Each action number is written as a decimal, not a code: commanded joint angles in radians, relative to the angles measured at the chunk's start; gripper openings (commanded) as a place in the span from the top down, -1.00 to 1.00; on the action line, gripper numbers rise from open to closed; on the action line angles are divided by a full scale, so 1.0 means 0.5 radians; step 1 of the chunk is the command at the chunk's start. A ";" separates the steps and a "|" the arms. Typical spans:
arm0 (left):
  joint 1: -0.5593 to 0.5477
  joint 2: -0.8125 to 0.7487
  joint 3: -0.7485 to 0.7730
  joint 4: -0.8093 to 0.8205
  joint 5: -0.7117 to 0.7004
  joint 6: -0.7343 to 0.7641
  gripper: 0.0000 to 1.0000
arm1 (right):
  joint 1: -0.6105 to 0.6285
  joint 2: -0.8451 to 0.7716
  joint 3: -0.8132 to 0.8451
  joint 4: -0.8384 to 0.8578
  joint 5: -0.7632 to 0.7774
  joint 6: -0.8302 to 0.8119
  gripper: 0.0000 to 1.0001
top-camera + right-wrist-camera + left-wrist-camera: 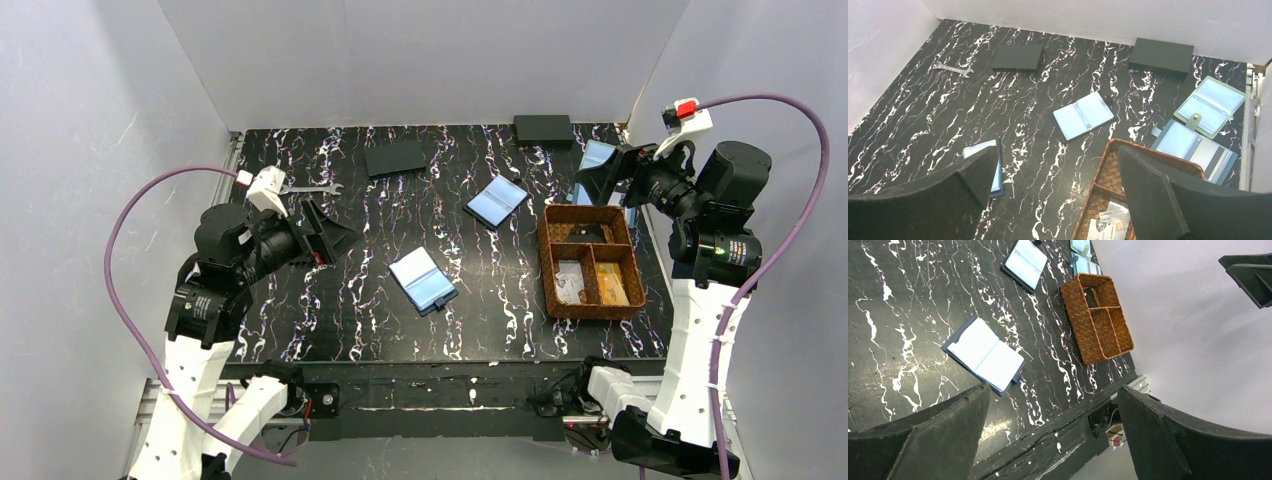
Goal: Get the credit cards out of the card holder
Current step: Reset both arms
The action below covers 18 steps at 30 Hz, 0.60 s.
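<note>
Two navy-blue bifold card holders lie open on the black marbled table, and their light blue pockets face up. One holder [424, 280] is near the middle front and also shows in the left wrist view [984, 354]. The other holder [497, 201] is farther back and also shows in the right wrist view [1083, 116]. An orange-tan card [612, 287] lies in the front right compartment of the brown woven tray [545, 262]. A dark card-like piece [592, 233] lies in the tray's back compartment. My left gripper [335, 232] [1052, 390] is open, empty and held above the table's left side. My right gripper [610, 170] [1057, 149] is open, empty and held above the tray's back edge.
White printed cards [1108, 225] lie in the tray's front left compartment. Two black flat pads [395, 157] [543, 128] lie at the back. A wrench [310, 188] lies at the back left. Pale blue snap pouches [1210, 102] [1193, 150] lie by the right wall behind the tray.
</note>
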 commanded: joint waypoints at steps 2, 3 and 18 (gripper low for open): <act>0.009 0.008 -0.033 0.043 0.003 0.024 -0.97 | -0.022 -0.017 -0.021 0.079 0.018 0.044 -0.97; 0.010 0.008 -0.036 0.044 0.003 0.024 -0.97 | -0.022 -0.018 -0.022 0.079 0.018 0.043 -0.97; 0.010 -0.015 -0.054 0.001 -0.033 0.064 -0.97 | -0.038 -0.032 -0.058 0.099 0.012 0.068 -0.97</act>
